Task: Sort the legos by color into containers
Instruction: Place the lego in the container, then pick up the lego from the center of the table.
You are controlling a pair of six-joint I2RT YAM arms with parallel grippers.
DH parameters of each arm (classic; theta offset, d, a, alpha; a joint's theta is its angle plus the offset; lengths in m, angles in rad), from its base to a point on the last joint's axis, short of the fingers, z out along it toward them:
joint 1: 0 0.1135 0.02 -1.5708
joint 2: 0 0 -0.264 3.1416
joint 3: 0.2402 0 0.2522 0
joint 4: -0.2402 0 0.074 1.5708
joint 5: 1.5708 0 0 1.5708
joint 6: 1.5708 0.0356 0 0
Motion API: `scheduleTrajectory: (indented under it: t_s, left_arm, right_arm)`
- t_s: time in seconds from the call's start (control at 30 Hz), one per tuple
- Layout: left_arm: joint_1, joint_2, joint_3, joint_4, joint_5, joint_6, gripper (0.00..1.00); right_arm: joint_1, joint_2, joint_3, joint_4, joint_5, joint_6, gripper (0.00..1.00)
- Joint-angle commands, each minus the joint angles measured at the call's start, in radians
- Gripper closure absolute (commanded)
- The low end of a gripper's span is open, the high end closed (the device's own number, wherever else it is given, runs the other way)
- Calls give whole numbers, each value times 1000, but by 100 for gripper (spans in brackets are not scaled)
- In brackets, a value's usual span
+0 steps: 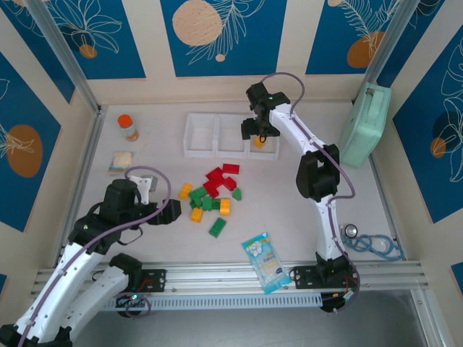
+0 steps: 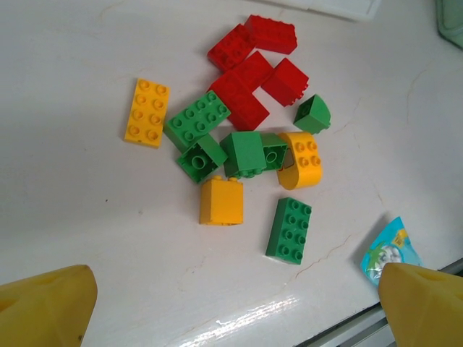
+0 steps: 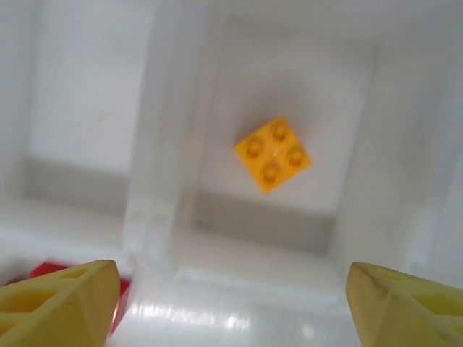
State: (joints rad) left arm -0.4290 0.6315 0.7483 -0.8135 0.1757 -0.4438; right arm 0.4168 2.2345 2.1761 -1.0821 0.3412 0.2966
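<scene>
**Yellow brick in bin; pile nearest left arm**

Overhead: the right claw [image 1: 262,136] hangs over the right bin of the tray [image 1: 217,153]. The loose bricks [image 1: 212,194] lie just beside the left claw [image 1: 172,211].
Left wrist: that claw is spread and empty, with the pile ahead.
Right wrist: that claw is spread, with the yellow brick [image 3: 273,153] free below it.

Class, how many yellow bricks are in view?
4. One yellow brick lies in the right bin; on the table: flat brick, tall brick, curved brick. Others may hide underneath.
</scene>
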Motion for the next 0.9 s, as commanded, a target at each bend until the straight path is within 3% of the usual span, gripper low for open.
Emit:
scheduleTrajectory:
  t_s: [0.0, 0.23, 0.43, 0.6, 0.87]
  left_arm:
    - [-8, 9, 31, -33, -19, 10, 1]
    - [-8, -113, -7, 29, -4, 4, 0]
    - [-10, -165, 3, -11, -67, -2, 1]
    - [-10, -145, 10, -15, -48, 14, 1]
    - [-10, -141, 3, -13, -40, 11, 1]
  right_arm:
    - [38, -163, -103, -31, -31, 81, 16]
    - [188, -386, -474, 34, -93, 475, 16]
    - [337, -398, -639, 88, -43, 720, 15]
    - [363, -380, -718, 161, -28, 778, 16]
    - [301, -368, -783, 298, -112, 681, 25]
